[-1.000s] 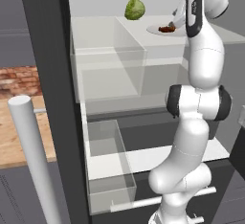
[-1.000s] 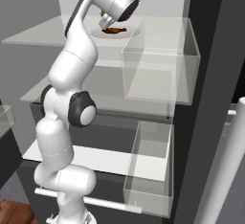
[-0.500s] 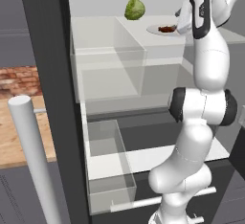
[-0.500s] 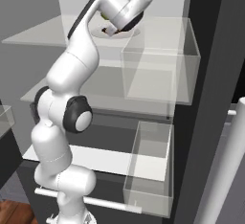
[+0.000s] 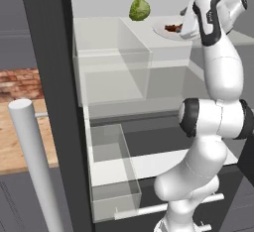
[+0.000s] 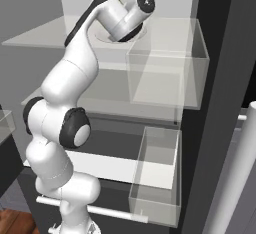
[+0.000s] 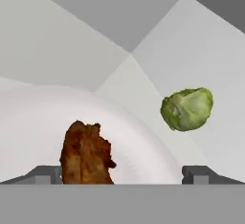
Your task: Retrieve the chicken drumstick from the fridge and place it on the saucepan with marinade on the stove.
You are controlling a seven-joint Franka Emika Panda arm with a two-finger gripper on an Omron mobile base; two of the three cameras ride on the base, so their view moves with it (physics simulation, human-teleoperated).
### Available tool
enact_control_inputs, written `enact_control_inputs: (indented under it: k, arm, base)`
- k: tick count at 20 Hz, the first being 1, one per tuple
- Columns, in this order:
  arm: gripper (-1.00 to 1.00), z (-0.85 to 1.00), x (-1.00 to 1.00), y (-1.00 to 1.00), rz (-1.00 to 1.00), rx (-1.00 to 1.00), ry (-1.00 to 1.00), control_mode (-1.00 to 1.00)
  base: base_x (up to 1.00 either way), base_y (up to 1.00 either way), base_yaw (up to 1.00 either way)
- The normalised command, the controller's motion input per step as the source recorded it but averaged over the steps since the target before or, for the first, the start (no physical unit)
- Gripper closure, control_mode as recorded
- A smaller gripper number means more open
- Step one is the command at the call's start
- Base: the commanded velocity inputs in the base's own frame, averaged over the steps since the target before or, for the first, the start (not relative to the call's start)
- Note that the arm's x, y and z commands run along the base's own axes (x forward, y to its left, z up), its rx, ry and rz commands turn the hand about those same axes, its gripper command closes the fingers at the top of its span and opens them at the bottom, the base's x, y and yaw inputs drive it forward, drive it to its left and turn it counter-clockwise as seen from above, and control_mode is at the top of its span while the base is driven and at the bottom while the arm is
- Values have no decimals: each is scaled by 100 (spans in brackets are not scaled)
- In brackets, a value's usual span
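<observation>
The fridge (image 5: 54, 102) is seen open, with its white inside in view. On the top shelf a white plate (image 7: 33, 122) is set, and the chicken drumstick (image 7: 87, 155) is laid on it. The small brown lump is seen between the two finger tips (image 7: 45, 175) of the gripper (image 7: 122, 175), nearer to one of them. The fingers are held wide apart, and nothing is gripped. A round green leafy vegetable (image 7: 187, 108) is placed on the same shelf, just beside the plate. In the left base view the drumstick (image 5: 173, 28) is partly hidden by the white arm (image 5: 218, 67). Clear bins (image 6: 167, 78) are seen on the fridge door.
</observation>
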Motion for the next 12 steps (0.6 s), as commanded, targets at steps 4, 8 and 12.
enact_control_inputs:
  k: [4, 8, 12]
  arm:
    - [-100, 19, 19, 0, 5, 0, 24, -100]
    - [-100, 17, 23, 0, 14, 0, 34, -100]
    - [-100, 1, 6, 0, 18, 0, 29, -100]
  base:
    - [0, 0, 0]
    - [0, 0, 0]
    - [0, 0, 0]
